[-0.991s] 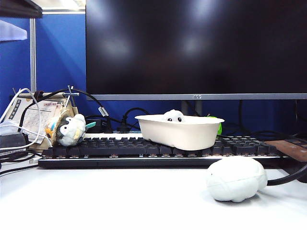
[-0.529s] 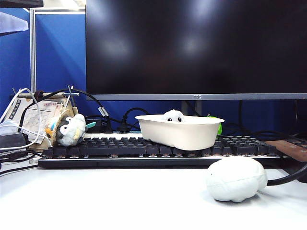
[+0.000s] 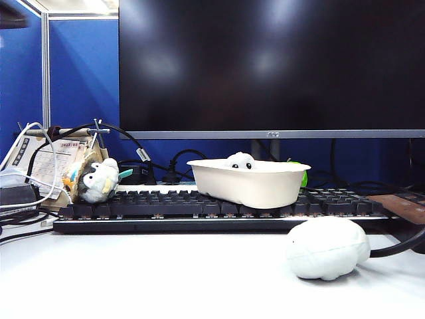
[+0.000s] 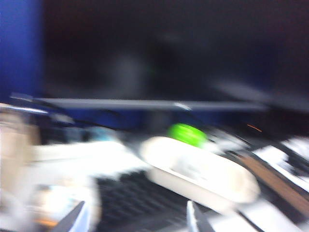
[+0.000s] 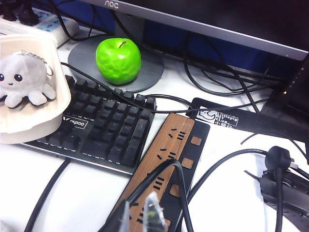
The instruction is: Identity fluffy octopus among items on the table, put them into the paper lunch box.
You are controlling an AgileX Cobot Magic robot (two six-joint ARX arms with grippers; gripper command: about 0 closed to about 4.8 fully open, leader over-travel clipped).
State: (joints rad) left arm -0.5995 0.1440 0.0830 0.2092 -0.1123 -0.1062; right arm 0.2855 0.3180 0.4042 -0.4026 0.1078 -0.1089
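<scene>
The fluffy octopus (image 3: 240,161) sits inside the paper lunch box (image 3: 252,186), with only its white head and black eyes showing above the rim. The box rests on a black keyboard. In the right wrist view the octopus (image 5: 25,79) lies upright in the box (image 5: 29,123). My right gripper (image 5: 139,215) hangs shut over a wooden power strip, well away from the box. The left wrist view is badly blurred. There my left gripper (image 4: 134,220) stands open and empty above the keyboard, short of the lunch box (image 4: 207,179). Neither gripper shows in the exterior view.
An eyeless white plush lump (image 3: 327,248) lies on the table at front right. A grey and white plush with a teal beak (image 3: 98,181) sits at the keyboard's (image 3: 166,206) left end. A monitor (image 3: 265,66) fills the back. A green apple (image 5: 118,60), a power strip (image 5: 164,159) and cables crowd the right.
The dark arm part at the exterior view's top left corner has slid almost out of the frame. The octopus, the box and the plush toys have not moved.
</scene>
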